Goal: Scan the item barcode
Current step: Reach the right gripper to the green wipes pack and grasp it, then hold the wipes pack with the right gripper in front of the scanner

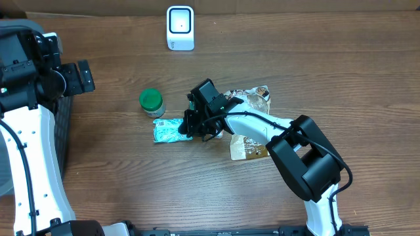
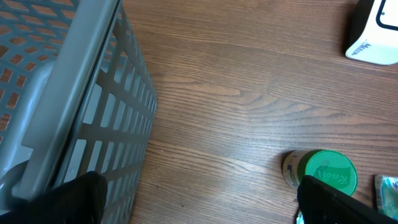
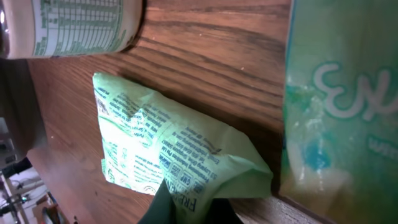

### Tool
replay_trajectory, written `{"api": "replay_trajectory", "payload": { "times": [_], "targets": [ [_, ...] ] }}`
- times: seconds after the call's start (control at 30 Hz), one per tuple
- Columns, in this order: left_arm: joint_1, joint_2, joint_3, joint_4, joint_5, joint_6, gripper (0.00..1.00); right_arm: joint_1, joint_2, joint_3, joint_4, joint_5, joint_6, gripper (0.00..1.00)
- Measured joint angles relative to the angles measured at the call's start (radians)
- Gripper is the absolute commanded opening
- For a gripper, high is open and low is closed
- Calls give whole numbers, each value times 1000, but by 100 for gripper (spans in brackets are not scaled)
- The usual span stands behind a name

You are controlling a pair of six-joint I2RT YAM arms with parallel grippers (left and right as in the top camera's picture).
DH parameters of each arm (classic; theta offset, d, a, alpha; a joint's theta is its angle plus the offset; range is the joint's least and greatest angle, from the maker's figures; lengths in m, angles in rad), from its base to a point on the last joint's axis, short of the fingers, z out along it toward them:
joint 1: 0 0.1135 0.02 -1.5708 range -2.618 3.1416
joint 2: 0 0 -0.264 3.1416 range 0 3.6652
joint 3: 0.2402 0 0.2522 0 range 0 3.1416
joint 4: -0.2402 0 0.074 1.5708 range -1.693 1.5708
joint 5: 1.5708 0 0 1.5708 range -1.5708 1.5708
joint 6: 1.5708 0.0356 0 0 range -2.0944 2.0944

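Nearest, a brown pouch (image 1: pixel 248 148) lies partly hidden under the right arm. The right gripper (image 1: pixel 191 124) has its fingers together, pinched on the edge of the crumpled green packet (image 3: pixel 168 149), which lies on the worktop (image 1: pixel 131 190). The pinch point is cut off and the print is unreadable. Just beyond stands a green-lidded jar (image 1: pixel 151 100). The left gripper (image 2: pixel 211 205), fingers wide apart, hangs beside the basket (image 2: pixel 93 93). Farthest is the white scanner (image 1: pixel 180 27).
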Motion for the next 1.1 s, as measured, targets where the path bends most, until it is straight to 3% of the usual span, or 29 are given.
{"api": "replay_trajectory", "payload": {
  "times": [0.27,0.63,1.1],
  "targets": [
    [0,0,0,0,0,0,99,-62,-59,-6,-126,-45,-75,4],
    [0,0,0,0,0,0,99,-219,-554,-4,-399,-40,-224,4],
    [0,0,0,0,0,0,100,-235,-566,-3,-453,-66,-259,4]
  ]
}}
